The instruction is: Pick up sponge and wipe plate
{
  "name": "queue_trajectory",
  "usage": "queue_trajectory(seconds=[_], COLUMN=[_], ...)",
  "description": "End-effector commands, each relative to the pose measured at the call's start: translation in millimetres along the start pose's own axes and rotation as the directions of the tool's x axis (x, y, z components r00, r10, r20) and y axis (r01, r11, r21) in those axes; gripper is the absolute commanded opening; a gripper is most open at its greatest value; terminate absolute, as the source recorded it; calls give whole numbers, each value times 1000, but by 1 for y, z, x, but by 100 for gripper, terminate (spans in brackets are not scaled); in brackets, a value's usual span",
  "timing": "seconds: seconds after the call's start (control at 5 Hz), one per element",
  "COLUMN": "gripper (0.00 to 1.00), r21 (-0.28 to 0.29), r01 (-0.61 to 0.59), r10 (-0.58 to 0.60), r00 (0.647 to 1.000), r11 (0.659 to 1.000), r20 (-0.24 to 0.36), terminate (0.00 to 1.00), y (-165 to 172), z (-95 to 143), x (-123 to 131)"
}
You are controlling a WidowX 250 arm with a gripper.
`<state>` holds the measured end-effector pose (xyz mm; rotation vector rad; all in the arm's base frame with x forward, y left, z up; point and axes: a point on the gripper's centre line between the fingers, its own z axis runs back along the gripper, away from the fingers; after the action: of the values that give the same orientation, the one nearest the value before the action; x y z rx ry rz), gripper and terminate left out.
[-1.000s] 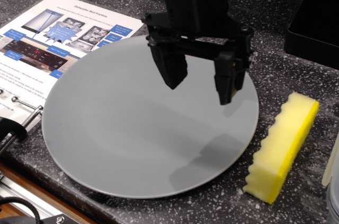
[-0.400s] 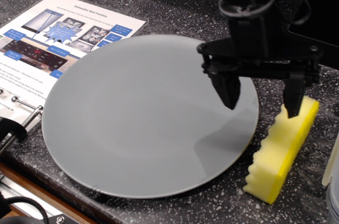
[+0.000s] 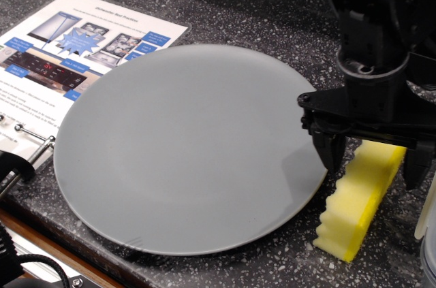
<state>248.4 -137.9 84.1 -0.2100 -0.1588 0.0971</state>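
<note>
Two fingers spread wide, gripper pointing down, straddling sponge beside plate.

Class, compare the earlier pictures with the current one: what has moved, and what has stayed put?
The gripper has travelled from above the plate rightward and down to the sponge, its open fingers now straddling the sponge's far end without closing on it. The plate, the sponge and the leaflet have not shifted.

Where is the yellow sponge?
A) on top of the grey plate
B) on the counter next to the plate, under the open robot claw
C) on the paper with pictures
B: the sponge lies on the counter right of the plate, with the open gripper straddling it.
</note>
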Motion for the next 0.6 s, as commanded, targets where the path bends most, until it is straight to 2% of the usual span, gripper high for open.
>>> queue_trajectory(seconds=[0.0,0.2,0.4], gripper=[100,0,0], r21=[1,18,1], r01=[-27,-53,-63], r10=[27,53,63], r00=[999,998,997], r11=[1000,998,998], r20=[28,21,35], terminate=[0,0,0], y=[-5,-1,4], z=[-6,-11,-1], x=[3,3,7])
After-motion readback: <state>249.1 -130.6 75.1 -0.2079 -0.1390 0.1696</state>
